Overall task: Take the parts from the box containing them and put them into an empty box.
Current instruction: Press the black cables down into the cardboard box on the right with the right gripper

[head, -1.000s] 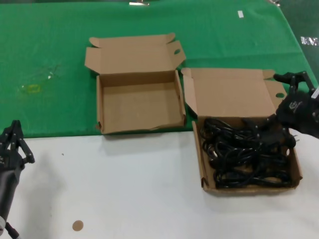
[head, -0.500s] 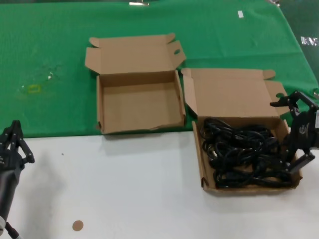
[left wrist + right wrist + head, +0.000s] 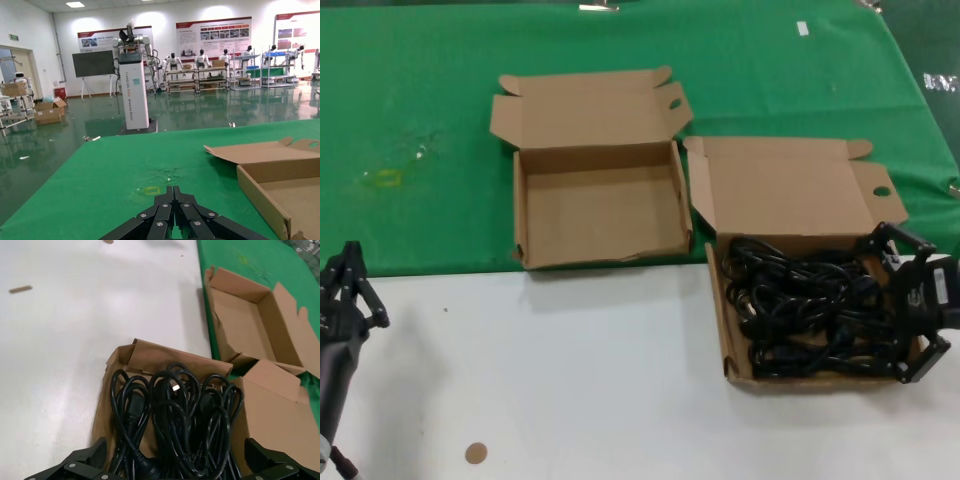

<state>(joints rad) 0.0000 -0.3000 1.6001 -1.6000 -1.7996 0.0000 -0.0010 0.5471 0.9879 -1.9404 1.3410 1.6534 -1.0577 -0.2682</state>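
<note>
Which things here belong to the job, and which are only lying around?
Job:
- power cords
- box containing the cords
- empty box
- right gripper, open, at the full box's right edge
- left gripper, shut, parked at the near left

Lying about:
- small brown disc
- yellow mark on green cloth

The right gripper [image 3: 912,305] is hanging at about four o'clock in the head view, its fingers [image 3: 75,465] spreading wide apart and pointing towards nine o'clock. The left gripper [image 3: 348,290] is sitting parked low at about eight o'clock, its fingers [image 3: 165,210] pressing together, tips pointing towards twelve o'clock.
</note>
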